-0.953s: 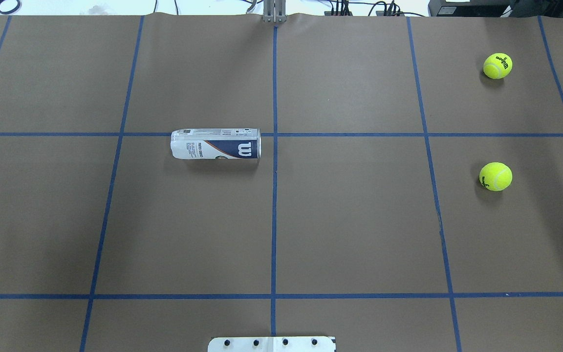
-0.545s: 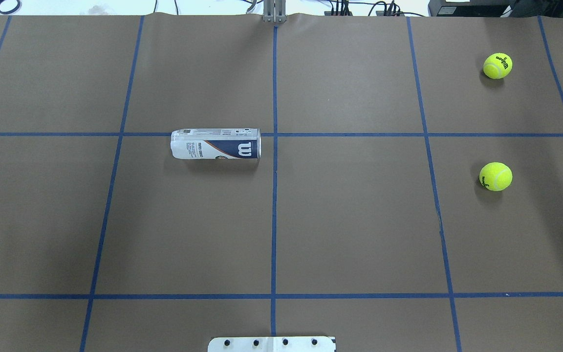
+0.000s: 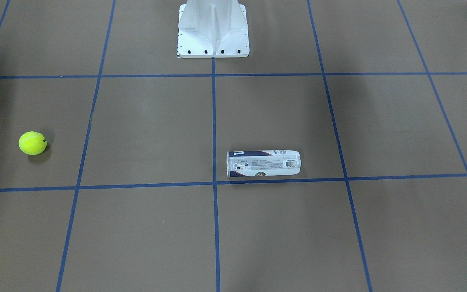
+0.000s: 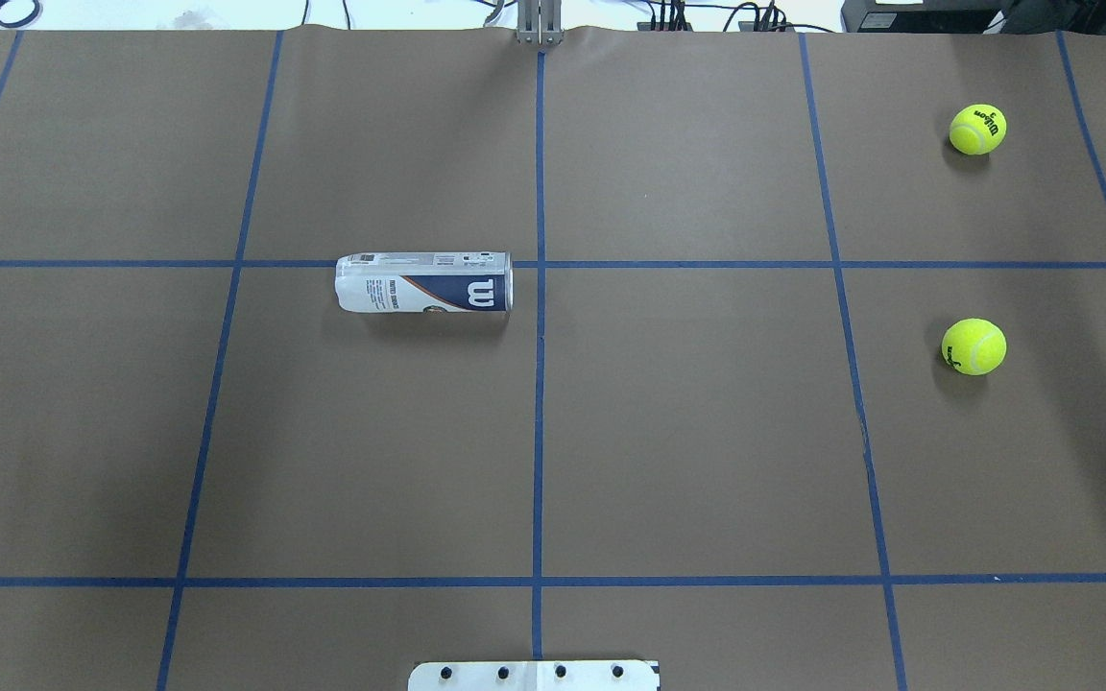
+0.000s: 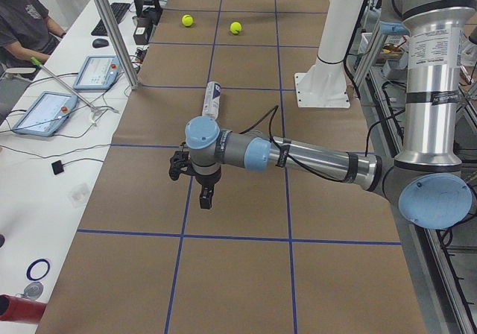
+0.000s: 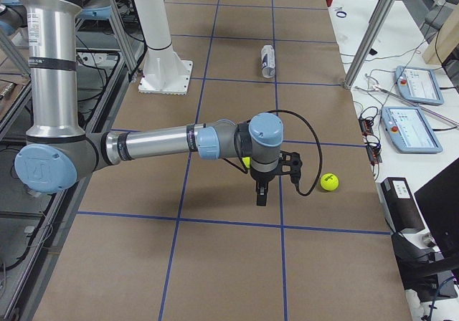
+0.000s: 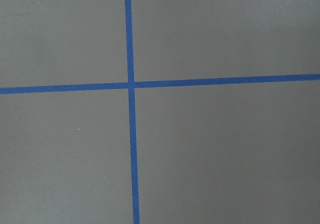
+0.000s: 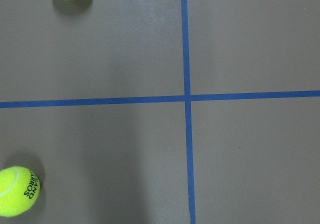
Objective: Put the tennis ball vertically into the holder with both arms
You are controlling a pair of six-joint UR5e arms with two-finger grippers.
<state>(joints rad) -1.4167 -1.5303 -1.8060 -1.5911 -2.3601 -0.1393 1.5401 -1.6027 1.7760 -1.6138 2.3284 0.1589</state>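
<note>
Tennis-ball tube lies flat on bench, left of centre; nearer of 2 tennis balls well right. Left tool, right tool hover: spread or pressed, I cannot tell. I'd upright tube first, gripping mid-body.

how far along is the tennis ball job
Done: nothing; the holder lies on its side and both tennis balls sit loose. In hand: nothing; the left tool and right tool hang above the table. Left: upright the holder, grasp a ball, insert it.
</note>
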